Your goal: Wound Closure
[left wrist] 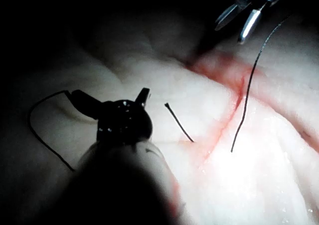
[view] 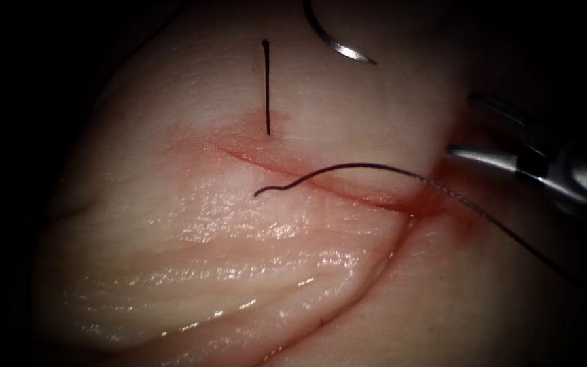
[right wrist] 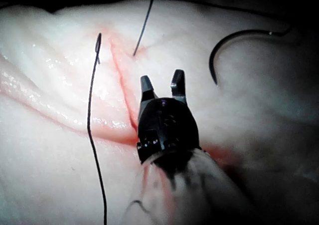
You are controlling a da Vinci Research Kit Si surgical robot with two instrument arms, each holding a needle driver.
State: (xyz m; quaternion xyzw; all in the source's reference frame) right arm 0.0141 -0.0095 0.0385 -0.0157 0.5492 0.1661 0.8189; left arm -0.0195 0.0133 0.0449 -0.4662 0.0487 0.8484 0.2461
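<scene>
Right tool (view: 456, 126) hovers with jaws apart and empty at the cut's (view: 321, 180) right end, the needle (view: 334, 37) lies loose on the tissue (view: 205, 258) beyond, while the left wrist view adds the left tool (left wrist: 112, 103), jaws spread, holding nothing, thread (left wrist: 42, 130) beside it.
</scene>
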